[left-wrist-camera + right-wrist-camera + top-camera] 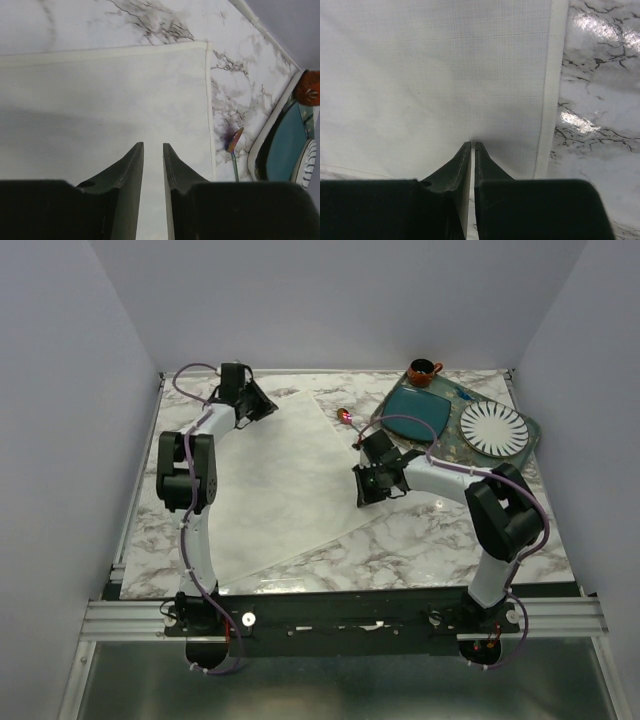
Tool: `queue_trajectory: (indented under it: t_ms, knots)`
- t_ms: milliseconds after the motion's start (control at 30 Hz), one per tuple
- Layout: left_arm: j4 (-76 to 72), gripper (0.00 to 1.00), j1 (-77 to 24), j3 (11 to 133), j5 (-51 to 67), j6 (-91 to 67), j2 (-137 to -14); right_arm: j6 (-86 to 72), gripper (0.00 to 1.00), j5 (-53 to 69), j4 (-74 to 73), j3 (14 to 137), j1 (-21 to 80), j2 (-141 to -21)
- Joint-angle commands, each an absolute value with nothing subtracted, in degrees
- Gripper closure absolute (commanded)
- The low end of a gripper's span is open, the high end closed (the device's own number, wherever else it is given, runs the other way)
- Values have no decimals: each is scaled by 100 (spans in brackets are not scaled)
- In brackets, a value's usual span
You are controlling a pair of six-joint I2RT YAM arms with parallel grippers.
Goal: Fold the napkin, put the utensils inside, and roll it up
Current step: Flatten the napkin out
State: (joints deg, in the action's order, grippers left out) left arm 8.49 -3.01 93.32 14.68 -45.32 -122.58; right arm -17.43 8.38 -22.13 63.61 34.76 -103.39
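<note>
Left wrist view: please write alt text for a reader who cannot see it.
The left claw, its two dark fingers a narrow gap apart, points over a cream napkin lying flat on a marble table. Right of the napkin's edge lies a small spoon; beyond it, a tray with a teal plate, and a brown cup.

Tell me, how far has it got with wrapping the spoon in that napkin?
Nothing looks done: the napkin lies flat, no fold showing. In hand: the right gripper seems shut and empty near the napkin's hemmed edge; the left gripper hangs slightly open over the cloth. To do: folding, adding the spoon, now on the marble table beside the tray, and rolling.
</note>
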Motion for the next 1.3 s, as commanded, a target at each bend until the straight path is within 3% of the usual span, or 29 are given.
queue_trajectory:
  t_ms: [0, 467, 900, 1267]
  knots:
    - [659, 73, -782, 10027, 1486, -4816, -12910, -1775, 85, 861, -2118, 6197, 3472, -10011]
    - [1160, 75, -932, 11161, 1265, -5352, -14308, -1951, 85, 800, -1916, 5792, 3445, -10037]
    - [1397, 74, -949, 12619, 1670, -5537, -15292, -2311, 86, 1747, -1661, 5529, 3463, -10257]
    - [1820, 73, -888, 13192, 1678, -4975, -15601, -2232, 86, 1309, -1978, 5468, 3454, -10134]
